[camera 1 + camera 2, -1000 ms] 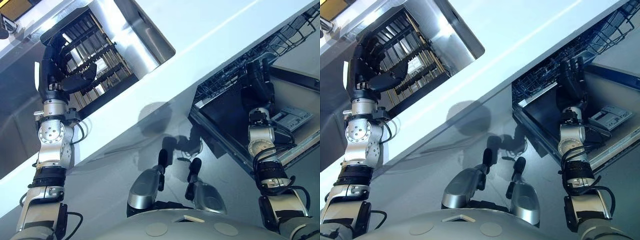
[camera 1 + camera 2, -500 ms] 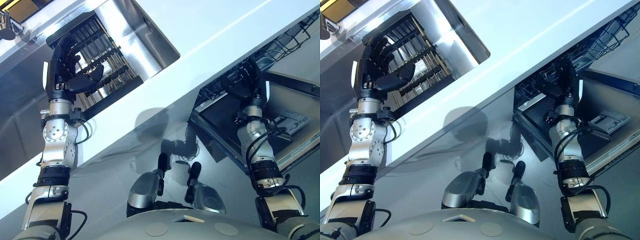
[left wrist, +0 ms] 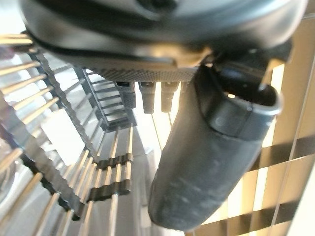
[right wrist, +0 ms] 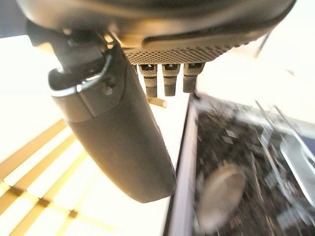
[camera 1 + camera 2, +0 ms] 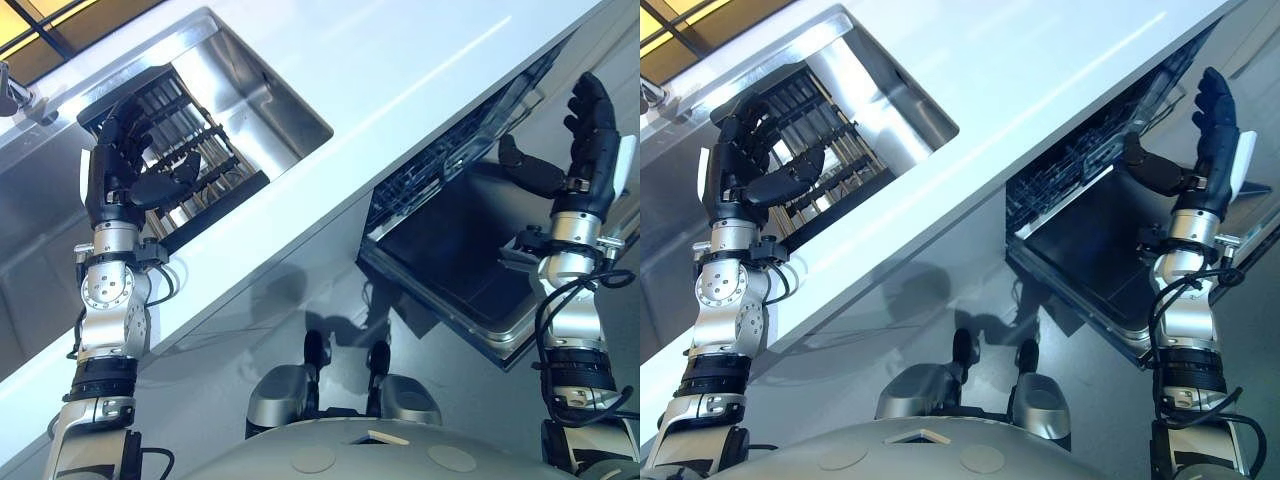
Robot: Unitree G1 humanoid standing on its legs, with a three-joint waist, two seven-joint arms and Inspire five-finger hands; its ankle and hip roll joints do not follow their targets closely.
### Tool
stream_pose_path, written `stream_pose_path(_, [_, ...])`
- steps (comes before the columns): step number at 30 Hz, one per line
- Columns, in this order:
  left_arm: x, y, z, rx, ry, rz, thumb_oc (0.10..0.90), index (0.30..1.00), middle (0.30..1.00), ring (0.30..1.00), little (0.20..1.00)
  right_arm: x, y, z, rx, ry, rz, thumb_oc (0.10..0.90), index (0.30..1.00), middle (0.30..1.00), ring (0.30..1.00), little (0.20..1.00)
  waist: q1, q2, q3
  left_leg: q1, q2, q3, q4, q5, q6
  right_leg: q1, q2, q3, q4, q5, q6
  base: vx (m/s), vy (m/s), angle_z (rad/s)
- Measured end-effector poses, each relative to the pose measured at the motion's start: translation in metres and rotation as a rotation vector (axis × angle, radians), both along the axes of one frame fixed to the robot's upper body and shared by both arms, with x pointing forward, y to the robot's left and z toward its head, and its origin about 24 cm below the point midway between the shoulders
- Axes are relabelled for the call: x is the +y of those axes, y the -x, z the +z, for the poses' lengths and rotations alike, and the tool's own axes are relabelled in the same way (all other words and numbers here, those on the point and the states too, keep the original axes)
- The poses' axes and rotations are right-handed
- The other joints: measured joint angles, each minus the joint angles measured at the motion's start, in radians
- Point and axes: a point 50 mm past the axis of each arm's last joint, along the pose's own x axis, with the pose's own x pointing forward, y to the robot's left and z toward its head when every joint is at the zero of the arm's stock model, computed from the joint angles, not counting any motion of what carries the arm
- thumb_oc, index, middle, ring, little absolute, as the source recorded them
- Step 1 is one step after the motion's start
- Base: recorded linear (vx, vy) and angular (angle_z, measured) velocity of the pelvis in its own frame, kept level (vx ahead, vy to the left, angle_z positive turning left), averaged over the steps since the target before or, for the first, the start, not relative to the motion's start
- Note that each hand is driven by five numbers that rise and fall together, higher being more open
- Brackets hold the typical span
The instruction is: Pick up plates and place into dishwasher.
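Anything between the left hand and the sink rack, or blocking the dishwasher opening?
Nothing visible. The left hand hangs open right over the dish rack in the sink. The dishwasher stands open; the right hand is raised open beside it. No plate is clearly visible.

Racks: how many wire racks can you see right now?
2. One dish rack sits in the sink, beside the left hand. The other is the dishwasher rack above the open door, near the right hand. More may be hidden inside.
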Motion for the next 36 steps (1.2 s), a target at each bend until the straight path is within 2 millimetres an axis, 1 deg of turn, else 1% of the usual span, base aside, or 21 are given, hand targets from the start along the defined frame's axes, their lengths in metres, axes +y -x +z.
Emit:
stream_pose_path(4, [0.002, 0.0, -0.006, 0.023, 0.008, 0.01, 0.8, 0.9, 0.9, 0.9, 0.9, -0.001, 0.007, -0.013, 0.053, -0.016, 0.013, 0.8, 0.9, 0.9, 0.9, 0.9, -0.001, -0.011, -0.031, 0.003, 0.0, 0.015, 0.0, -0.001, 0.002, -0.001, -0.001, 0.011, 0.0, 0.001, 0.001, -0.02, -0.028, -0.07])
stream_pose_path(8, [0.002, 0.002, -0.007, 0.029, 0.008, 0.012, 0.8, 0.9, 0.9, 0.9, 0.9, -0.005, 0.01, -0.017, 0.046, -0.09, -0.002, 0.8, 0.9, 0.9, 0.9, 0.9, -0.003, -0.012, -0.036, 0.004, -0.001, 0.02, 0.0, -0.001, 0.002, -0.002, -0.002, 0.014, 0.0, 0.002, 0.002, -0.03, -0.04, -0.03])
stream_pose_path(10, [0.002, 0.002, -0.008, 0.031, 0.008, 0.007, 0.8, 0.9, 0.9, 0.9, 0.9, -0.01, 0.011, -0.021, 0.048, -0.129, -0.032, 0.8, 0.9, 0.9, 0.9, 0.9, -0.004, -0.012, -0.037, 0.005, 0.0, 0.023, 0.0, -0.001, 0.002, -0.002, -0.001, 0.015, 0.0, 0.002, 0.002, -0.04, -0.061, -0.01])
stream_pose_path(12, [0.002, 0.002, -0.008, 0.032, 0.009, 0.001, 0.8, 0.9, 0.9, 0.9, 0.9, -0.02, 0.014, -0.028, 0.065, -0.177, -0.08, 0.8, 0.9, 0.9, 0.9, 0.9, -0.003, -0.013, -0.039, 0.005, 0.001, 0.025, 0.0, -0.002, 0.002, -0.003, -0.001, 0.016, 0.0, 0.002, 0.002, -0.03, -0.065, -0.02])
stream_pose_path(14, [0.004, 0.003, -0.009, 0.04, 0.01, 0.004, 0.8, 0.9, 0.9, 0.9, 0.9, -0.033, 0.018, -0.038, 0.089, -0.243, -0.153, 0.8, 0.9, 0.9, 0.9, 0.9, -0.005, -0.014, -0.048, 0.001, 0.001, 0.029, 0.0, -0.002, 0.003, -0.011, -0.001, 0.02, 0.0, 0.002, 0.002, -0.01, -0.072, -0.06])
stream_pose_path(17, [0.007, 0.004, -0.016, 0.078, 0.009, 0.004, 0.8, 0.9, 0.9, 0.9, 0.9, -0.058, 0.031, -0.058, 0.144, -0.372, -0.298, 0.8, 0.9, 0.9, 0.9, 0.9, -0.008, -0.016, -0.063, 0.002, 0.004, 0.05, 0.0, -0.004, 0.003, -0.013, 0.0, 0.024, 0.0, 0.002, 0.002, 0.0, -0.093, -0.07])
stream_pose_path(19, [0.011, 0.005, -0.018, 0.101, -0.002, 0.015, 0.8, 0.9, 0.9, 0.9, 0.9, -0.072, 0.041, -0.071, 0.161, -0.457, -0.397, 0.8, 0.9, 0.9, 0.9, 0.9, -0.019, -0.016, -0.064, 0.004, 0.007, 0.064, 0.0, -0.004, 0.003, -0.015, -0.001, 0.023, 0.004, 0.002, 0.002, 0.0, -0.084, -0.06])
stream_pose_path(21, [0.018, 0.006, -0.02, 0.127, -0.017, 0.032, 0.8, 0.9, 0.9, 0.9, 0.9, -0.084, 0.053, -0.086, 0.198, -0.526, -0.489, 0.8, 0.9, 0.9, 0.9, 0.9, -0.038, -0.016, -0.064, 0.008, 0.009, 0.081, 0.0, -0.004, 0.003, -0.015, -0.003, 0.027, 0.007, 0.002, 0.002, -0.01, -0.061, -0.08])
stream_pose_path(23, [0.02, 0.006, -0.022, 0.135, -0.019, 0.038, 0.8, 0.9, 0.9, 0.9, 0.9, -0.09, 0.062, -0.096, 0.228, -0.561, -0.542, 0.8, 0.9, 0.9, 0.9, 0.9, -0.05, -0.016, -0.064, 0.01, 0.009, 0.084, 0.0, -0.005, 0.004, -0.014, -0.005, 0.029, 0.008, 0.002, 0.002, -0.01, -0.048, -0.05])
stream_pose_path(25, [0.021, 0.006, -0.022, 0.142, -0.03, 0.041, 0.8, 0.9, 0.9, 0.9, 0.9, -0.097, 0.078, -0.115, 0.313, -0.605, -0.603, 0.8, 0.9, 0.9, 0.9, 0.9, -0.064, -0.017, -0.063, 0.009, 0.008, 0.086, -0.001, -0.006, 0.004, -0.015, -0.007, 0.032, 0.008, 0.001, 0.002, -0.05, -0.046, -0.04])
stream_pose_path(27, [0.02, 0.006, -0.022, 0.146, -0.041, 0.046, 0.8, 0.9, 0.9, 0.9, 0.9, -0.098, 0.088, -0.128, 0.391, -0.624, -0.624, 0.8, 0.9, 0.9, 0.9, 0.9, -0.082, -0.015, -0.062, 0.002, 0.007, 0.086, 0.0, -0.004, 0.006, -0.021, -0.009, 0.034, 0.009, 0.001, 0.003, -0.17, -0.06, -0.03])
stream_pose_path(30, [0.018, -0.002, -0.013, 0.123, -0.064, 0.038, 0.8, 0.9, 0.9, 0.9, 0.9, -0.096, 0.094, -0.142, 0.444, -0.679, -0.616, 0.8, 0.9, 0.9, 0.9, 0.9, -0.09, 0.0, -0.057, -0.039, 0.007, 0.082, 0.0, 0.004, 0.009, -0.07, -0.01, 0.033, 0.026, 0.0, 0.008, -0.14, -0.057, 0.0])
stream_pose_path(32, [0.016, -0.005, -0.009, 0.108, -0.063, 0.033, 0.8, 0.9, 0.9, 0.9, 0.9, -0.094, 0.094, -0.147, 0.466, -0.703, -0.589, 0.8, 0.9, 0.9, 0.9, 0.9, -0.093, 0.012, -0.044, -0.049, 0.005, 0.079, 0.0, 0.01, 0.011, -0.077, -0.011, 0.029, 0.026, 0.001, 0.009, -0.11, -0.051, 0.07])
stream_pose_path(33, [0.015, -0.007, -0.007, 0.102, -0.063, 0.028, 0.8, 0.9, 0.9, 0.9, 0.9, -0.093, 0.093, -0.149, 0.479, -0.712, -0.561, 0.8, 0.9, 0.9, 0.9, 0.9, -0.097, 0.022, -0.038, -0.06, 0.004, 0.075, 0.0, 0.013, 0.011, -0.089, -0.012, 0.025, 0.03, 0.001, 0.009, -0.12, -0.056, 0.11])
stream_pose_path(35, [0.013, -0.012, 0.0, 0.08, -0.067, 0.022, 0.8, 0.9, 0.9, 0.9, 0.9, -0.092, 0.085, -0.147, 0.485, -0.714, -0.485, 0.8, 0.9, 0.9, 0.9, 0.9, -0.098, 0.048, -0.007, -0.077, 0.004, 0.072, 0.0, 0.02, 0.012, -0.107, -0.012, 0.018, 0.038, 0.002, 0.008, -0.14, -0.066, 0.11])
stream_pose_path(36, [0.012, -0.015, 0.004, 0.066, -0.071, 0.019, 0.8, 0.9, 0.9, 0.9, 0.9, -0.09, 0.079, -0.144, 0.484, -0.726, -0.423, 0.8, 0.9, 0.9, 0.9, 0.9, -0.097, 0.065, 0.018, -0.086, 0.004, 0.069, 0.002, 0.025, 0.011, -0.114, -0.012, 0.015, 0.041, 0.005, 0.003, -0.15, -0.073, 0.1])
